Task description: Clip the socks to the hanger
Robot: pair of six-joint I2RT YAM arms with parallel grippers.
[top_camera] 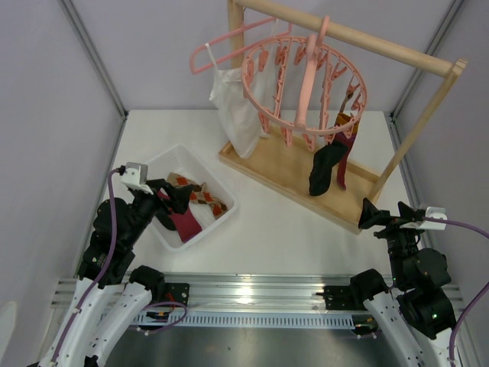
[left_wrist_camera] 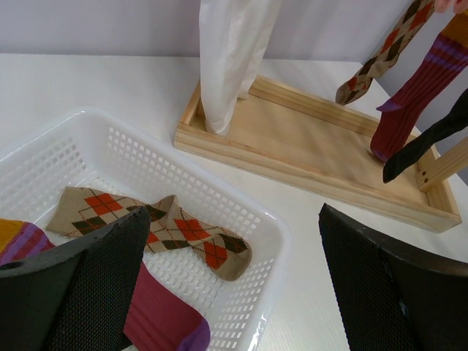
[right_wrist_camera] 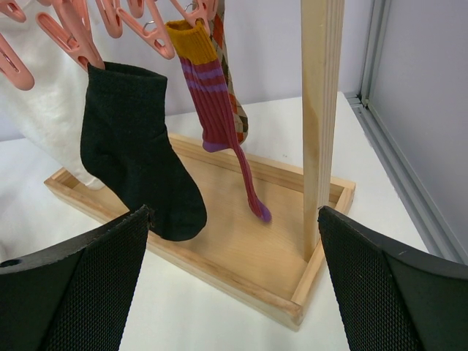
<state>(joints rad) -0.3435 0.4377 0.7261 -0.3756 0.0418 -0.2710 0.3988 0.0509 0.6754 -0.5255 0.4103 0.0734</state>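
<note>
Two socks (left_wrist_camera: 157, 230), maybe more, lie in basket (left_wrist_camera: 51, 172) beneath wide-open, empty left hand (left_wrist_camera: 234, 281).

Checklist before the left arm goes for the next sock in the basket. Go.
1. Left gripper open and empty: ok.
2. Argyle sock lies on top in the basket, nothing over it: ok.
3. Sock centred between the left fingers: not ok, it lies toward the left finger.
4. Free clips on the hanger: ok, empty ones beside the hung black sock.
5. Right gripper open, empty, apart from the hung socks: ok.
6. Hanger hanging still: cannot tell.
</note>
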